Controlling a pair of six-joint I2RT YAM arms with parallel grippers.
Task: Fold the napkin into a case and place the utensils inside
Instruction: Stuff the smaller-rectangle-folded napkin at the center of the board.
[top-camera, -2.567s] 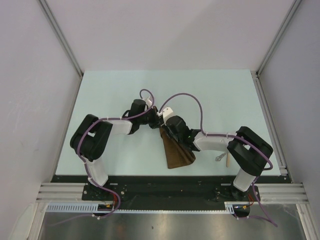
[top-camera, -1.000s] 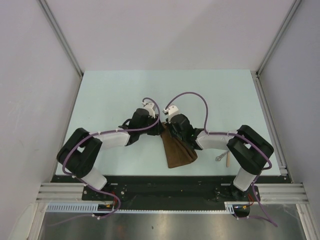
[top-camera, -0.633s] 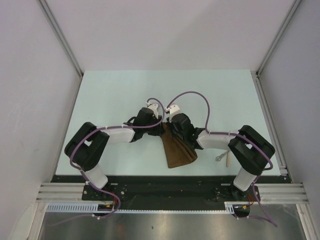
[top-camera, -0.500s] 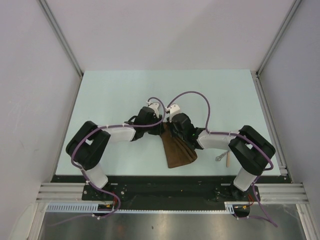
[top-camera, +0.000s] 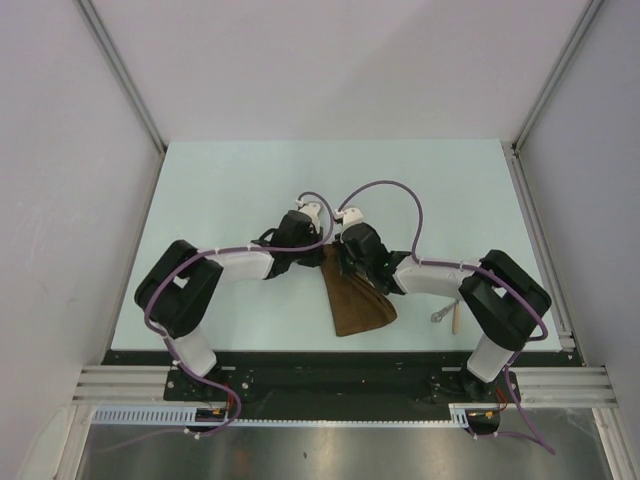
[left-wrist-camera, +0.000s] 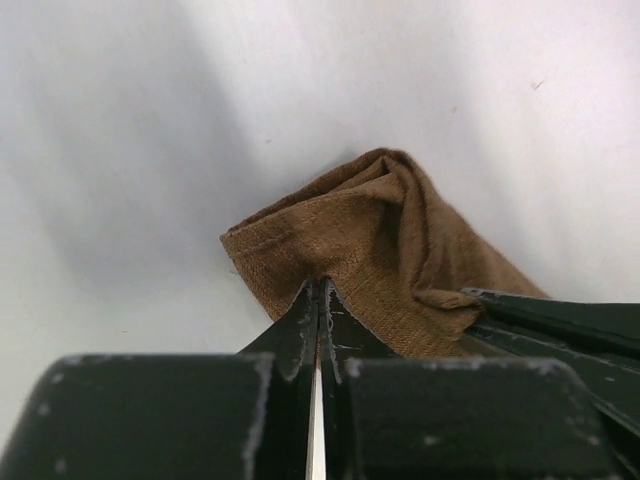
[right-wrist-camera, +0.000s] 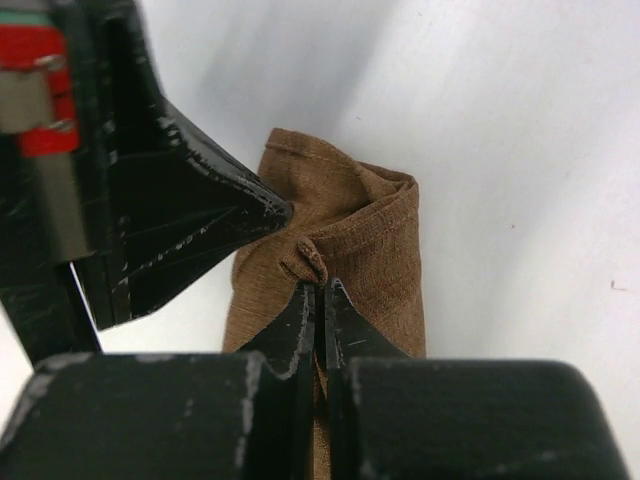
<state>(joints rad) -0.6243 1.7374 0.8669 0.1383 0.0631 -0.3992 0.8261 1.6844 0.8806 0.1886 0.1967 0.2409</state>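
Note:
The dark-brown napkin (top-camera: 357, 300) lies folded into a narrow, fanned strip near the table's front middle. Its far end is bunched and lifted where both grippers meet. My left gripper (top-camera: 318, 252) is shut on the napkin's hemmed corner (left-wrist-camera: 300, 235). My right gripper (top-camera: 336, 256) is shut on a small fold of the same end (right-wrist-camera: 340, 230). In the right wrist view the left gripper's fingers (right-wrist-camera: 180, 215) sit close beside mine. The utensils (top-camera: 446, 316), a silver piece and a pale tan handle, lie on the table to the right, partly hidden under my right arm.
The pale green table (top-camera: 230, 190) is walled by grey panels left, right and behind. A black rail (top-camera: 330, 358) runs along the front edge. Purple cables loop above both wrists.
My left arm has turned and its gripper has come down a little at the napkin's far end, beside the right gripper. The right gripper and the napkin have barely moved.

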